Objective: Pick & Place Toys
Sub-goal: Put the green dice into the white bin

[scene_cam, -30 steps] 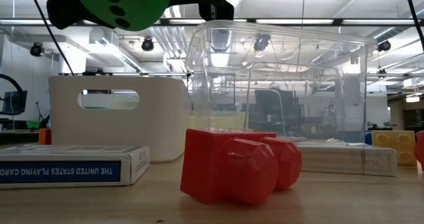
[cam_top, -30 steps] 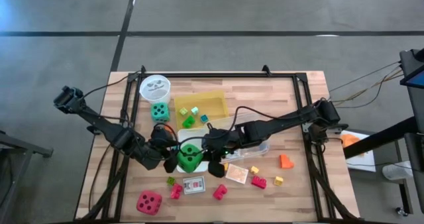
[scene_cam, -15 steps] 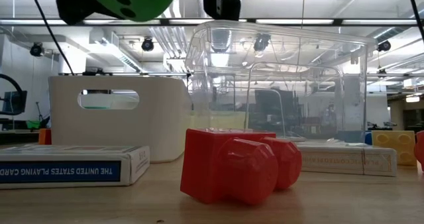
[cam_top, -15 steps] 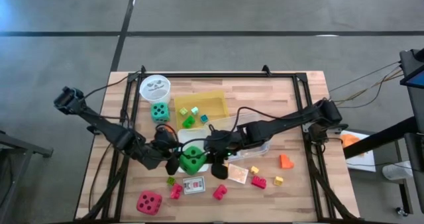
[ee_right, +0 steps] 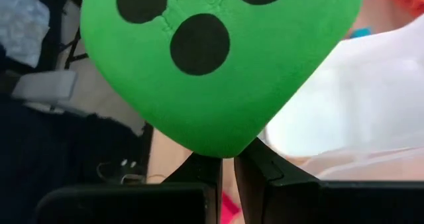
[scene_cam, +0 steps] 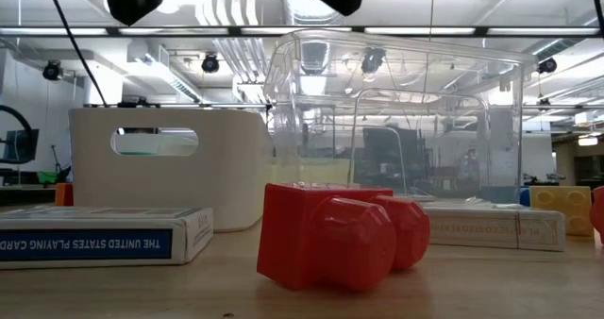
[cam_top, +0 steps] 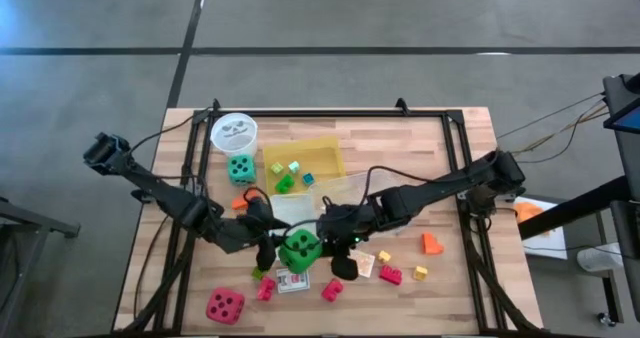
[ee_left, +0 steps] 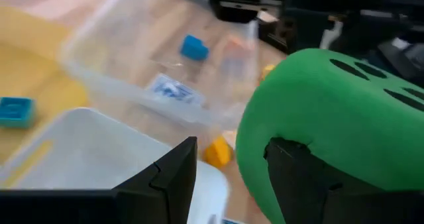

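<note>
High view shows the green die (cam_top: 299,249) has moved toward the table's (cam_top: 450,188) near edge, held up by right gripper (cam_top: 330,246), with left gripper part open beside it, so it looks mid-carry.

Green die (cam_top: 299,250) black-dotted; teal die (cam_top: 240,167) dark-dotted; red die (cam_top: 225,305) dark-dotted; tray (cam_top: 327,150) yellow; cup (cam_top: 234,131) white; desk (cam_top: 440,193) light wood.

The green die (ee_right: 218,58) looks soft and matt, its skin faintly creased. Beneath it, the table (cam_top: 440,168) is pale planked wood. Beside the die, the box (scene_cam: 396,130) is clear glossy plastic; the red block (scene_cam: 330,234) is smooth and shiny.
</note>
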You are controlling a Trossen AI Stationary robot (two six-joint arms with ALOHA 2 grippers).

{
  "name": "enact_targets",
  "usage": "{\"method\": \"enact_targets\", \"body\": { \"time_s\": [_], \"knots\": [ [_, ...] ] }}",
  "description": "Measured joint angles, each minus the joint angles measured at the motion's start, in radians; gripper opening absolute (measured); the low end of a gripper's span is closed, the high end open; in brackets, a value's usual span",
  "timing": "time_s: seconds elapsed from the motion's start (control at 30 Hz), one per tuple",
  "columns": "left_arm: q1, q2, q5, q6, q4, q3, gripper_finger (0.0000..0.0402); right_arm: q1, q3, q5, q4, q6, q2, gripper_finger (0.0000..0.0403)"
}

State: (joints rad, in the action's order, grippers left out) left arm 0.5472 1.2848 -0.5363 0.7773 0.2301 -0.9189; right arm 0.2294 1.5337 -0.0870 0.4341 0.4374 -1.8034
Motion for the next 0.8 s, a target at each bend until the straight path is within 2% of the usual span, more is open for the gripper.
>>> {"method": "enact_targets", "body": {
  "time_s": [0.37,0.57,0.67,0.73,0.8],
  "knots": [
    [0.029,0.212,0.077,-0.059,-0.062,-0.115,0.0187,0.086,-0.008,-0.011,0.088,0.054,-0.001,0.0017],
    [0.034,0.294,0.082,-0.072,-0.027,-0.184,0.0187,0.136,-0.02,0.063,0.139,0.1,-0.002,0.0017],
    [0.036,0.33,0.125,-0.075,-0.031,-0.214,0.0187,0.147,-0.04,0.095,0.152,0.141,-0.002,0.0016],
    [0.039,0.36,0.153,-0.086,-0.082,-0.242,0.0187,0.145,-0.057,0.158,0.109,0.175,-0.006,0.0014],
    [0.035,0.389,0.154,-0.094,-0.07,-0.265,0.0187,0.141,-0.079,0.168,0.097,0.211,-0.005,0.0014]
  ]
}}
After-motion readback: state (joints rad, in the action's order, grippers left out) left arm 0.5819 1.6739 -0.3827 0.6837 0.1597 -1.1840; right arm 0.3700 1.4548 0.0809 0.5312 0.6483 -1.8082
